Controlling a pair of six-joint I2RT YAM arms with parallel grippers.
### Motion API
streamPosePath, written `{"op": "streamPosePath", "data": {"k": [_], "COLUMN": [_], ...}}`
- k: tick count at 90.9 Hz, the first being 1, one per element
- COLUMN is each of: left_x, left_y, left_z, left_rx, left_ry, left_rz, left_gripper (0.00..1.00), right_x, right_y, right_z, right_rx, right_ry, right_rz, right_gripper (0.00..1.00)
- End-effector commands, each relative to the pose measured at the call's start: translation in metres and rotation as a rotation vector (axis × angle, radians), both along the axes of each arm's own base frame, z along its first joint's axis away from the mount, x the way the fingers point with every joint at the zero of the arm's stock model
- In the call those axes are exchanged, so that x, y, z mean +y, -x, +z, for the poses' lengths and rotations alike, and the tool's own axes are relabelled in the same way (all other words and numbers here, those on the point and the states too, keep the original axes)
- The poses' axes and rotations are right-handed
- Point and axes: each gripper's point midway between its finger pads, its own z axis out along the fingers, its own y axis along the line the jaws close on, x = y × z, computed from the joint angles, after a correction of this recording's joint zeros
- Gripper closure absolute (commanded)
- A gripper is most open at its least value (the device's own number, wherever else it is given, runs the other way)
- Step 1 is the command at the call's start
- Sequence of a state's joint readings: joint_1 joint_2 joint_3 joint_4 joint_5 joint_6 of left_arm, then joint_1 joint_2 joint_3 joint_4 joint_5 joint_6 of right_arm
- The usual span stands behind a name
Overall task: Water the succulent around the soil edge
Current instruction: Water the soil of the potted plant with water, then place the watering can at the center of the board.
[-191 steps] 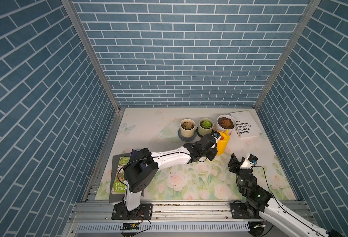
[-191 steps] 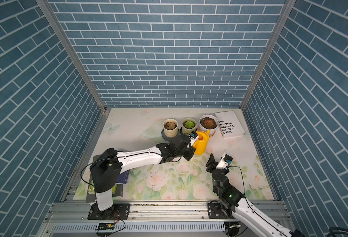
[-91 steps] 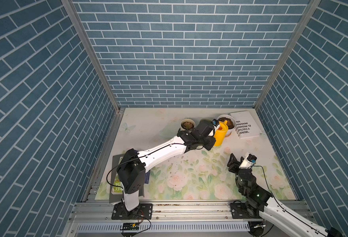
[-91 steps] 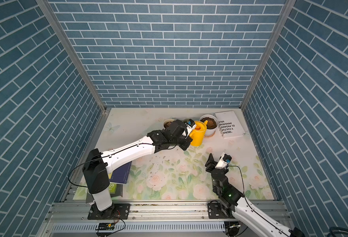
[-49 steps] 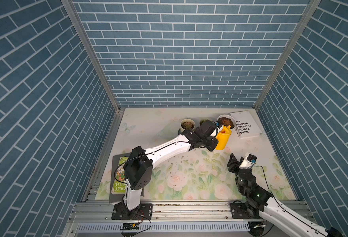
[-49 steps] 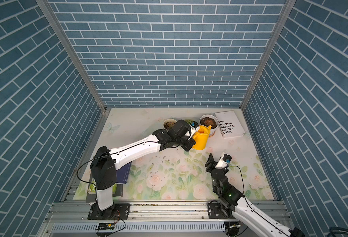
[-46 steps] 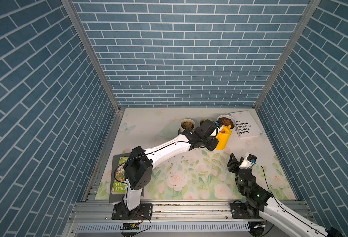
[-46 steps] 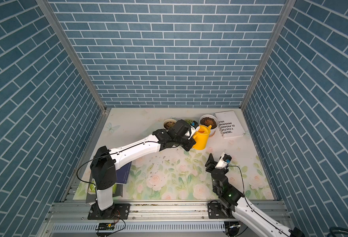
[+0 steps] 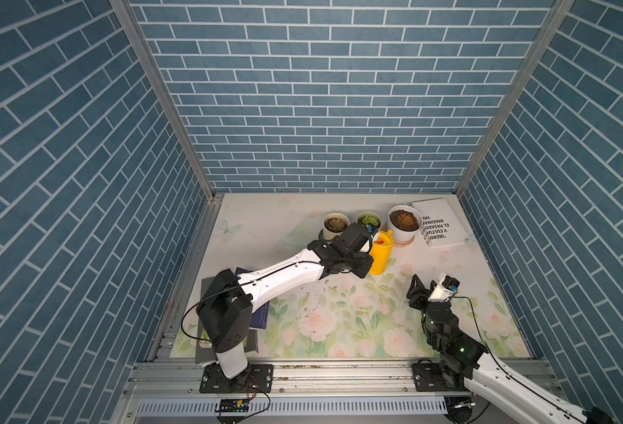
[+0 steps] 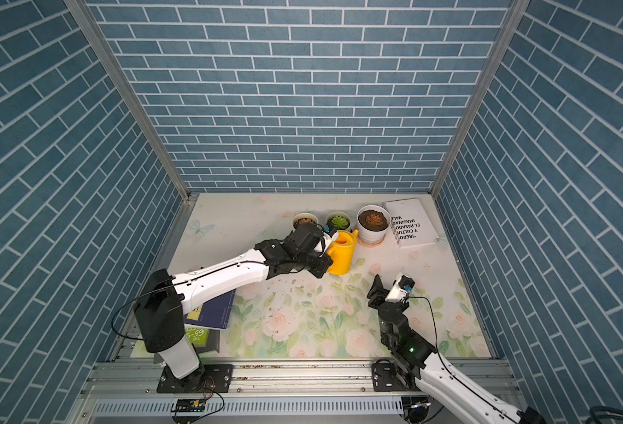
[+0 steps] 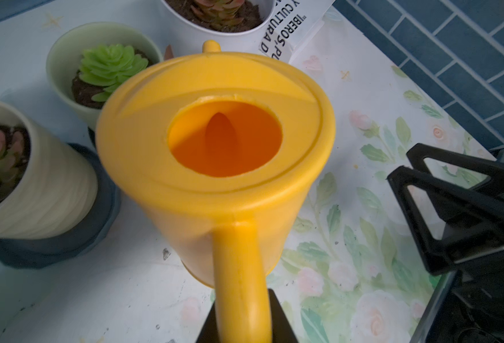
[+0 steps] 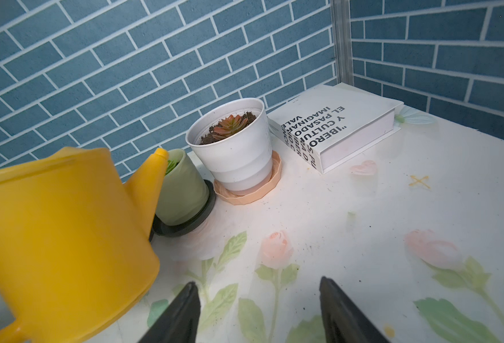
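Blue brick walls (image 9: 302,110) on three sides, floral table mat (image 9: 339,319) below. At the back, in one row: cream pot (image 9: 333,235), pale green pot (image 11: 63,59), then the succulent (image 9: 405,220) in its white pot, standing on a peach saucer (image 12: 247,193) just beside a white book (image 9: 436,224). Left gripper (image 11: 243,314) clamped on the handle of a yellow watering can (image 9: 380,257), probably to allow tilting from the wrist. Spout (image 12: 155,166) aimed toward the white pot but short of its rim. No sign of water on the soil edge (image 12: 207,139), but pouring seemingly over. Right gripper (image 12: 258,300) with jaws apart, empty, waiting above the mat, apart from the can.
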State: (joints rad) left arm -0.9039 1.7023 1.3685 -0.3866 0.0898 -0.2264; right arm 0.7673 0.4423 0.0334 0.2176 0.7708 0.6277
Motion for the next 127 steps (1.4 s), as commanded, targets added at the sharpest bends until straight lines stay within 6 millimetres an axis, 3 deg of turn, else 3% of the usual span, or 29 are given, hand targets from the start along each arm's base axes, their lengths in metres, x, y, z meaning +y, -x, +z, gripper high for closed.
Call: {"op": "streamPosePath", "data": {"k": [1, 26, 75, 109, 127], "left_x": [0.018, 0.071, 0.133, 0.156, 0.140], "left_y": [-0.013, -0.023, -0.015, -0.011, 0.002], "left_z": [0.025, 0.021, 0.019, -0.020, -0.038], "left_rx": [-0.063, -0.071, -0.113, -0.179, -0.213], "left_ry": [0.069, 0.064, 0.062, 0.107, 0.146], "left_rz": [0.087, 0.219, 0.381, 0.507, 0.478], "left_gripper": [1.00, 1.00, 1.00, 1.00, 1.00], "right_x": [-0.001, -0.002, -0.002, 0.009, 0.019], "right_y": [0.000, 0.000, -0.001, -0.002, -0.002], "right_z": [-0.001, -0.001, 0.000, 0.002, 0.009], "right_rx": [-0.007, -0.006, -0.010, -0.033, -0.062], "right_ry": [0.009, 0.013, 0.016, 0.022, 0.015], "right_rz": [-0.002, -0.005, -0.010, 0.056, 0.115], "right_gripper": [0.33, 0.34, 0.33, 0.33, 0.33]}}
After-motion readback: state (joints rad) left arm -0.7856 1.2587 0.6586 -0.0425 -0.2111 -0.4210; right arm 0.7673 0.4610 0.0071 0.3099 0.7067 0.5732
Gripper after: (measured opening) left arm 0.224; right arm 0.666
